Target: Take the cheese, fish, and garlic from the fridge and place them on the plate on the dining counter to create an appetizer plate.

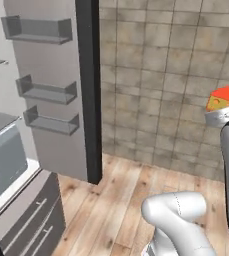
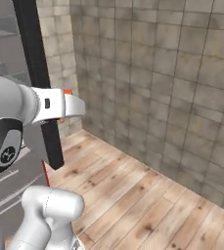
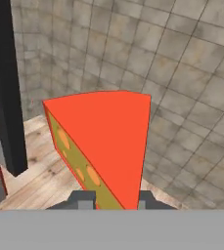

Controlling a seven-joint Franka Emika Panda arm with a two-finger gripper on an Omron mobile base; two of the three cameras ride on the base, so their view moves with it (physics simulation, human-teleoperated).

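Observation:
The cheese (image 3: 103,141), an orange-red wedge with a yellow holed side, stands between my fingertips (image 3: 84,200) in the hand view. My gripper (image 3: 114,202) is shut on it. From the left base view the cheese (image 1: 222,99) sits on top of the gripper (image 1: 221,114) at the right edge, held high in front of the tiled wall. A sliver of the cheese (image 2: 67,91) peeks above the hand (image 2: 64,106) in the right base view. The fridge (image 1: 88,90) stands open at the left, its pale door bins (image 1: 46,92) bare. Garlic, fish, plate and dining counter are out of view.
The fridge door's dark edge (image 2: 37,83) stands upright just left of the hand. A beige tiled wall (image 1: 176,75) lies ahead, with wooden floor (image 2: 133,195) below. Grey fridge shelves and a clear drawer (image 1: 3,160) sit at the far left above dark drawer fronts (image 1: 31,225).

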